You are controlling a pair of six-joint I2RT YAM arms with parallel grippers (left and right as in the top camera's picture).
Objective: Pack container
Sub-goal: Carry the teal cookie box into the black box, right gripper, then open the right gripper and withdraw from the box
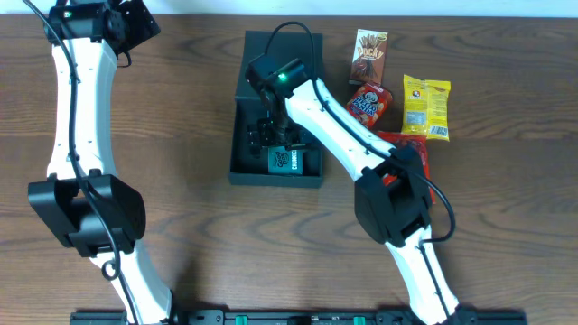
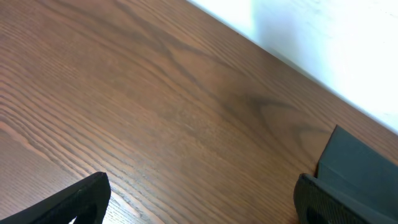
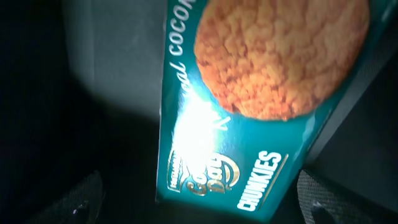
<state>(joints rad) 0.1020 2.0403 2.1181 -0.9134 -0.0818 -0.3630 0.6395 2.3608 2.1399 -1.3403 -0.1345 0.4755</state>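
Container [image 1: 271,179] sat mid-bench, toward the far edge. Right gripper [image 3: 196,205] was down inside it, jaws spread over the teal cookie packet [image 3: 249,124]. Left gripper [image 2: 199,205] was near the far-left corner, jaws spread over bare wood.

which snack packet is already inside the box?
The teal Chunkies cookie packet: it alone lies in the container. The brown packet, red packets and yellow packet lie on the table to its right.

Dark container [image 3: 106,56], glare on cookie packet [image 3: 249,106]
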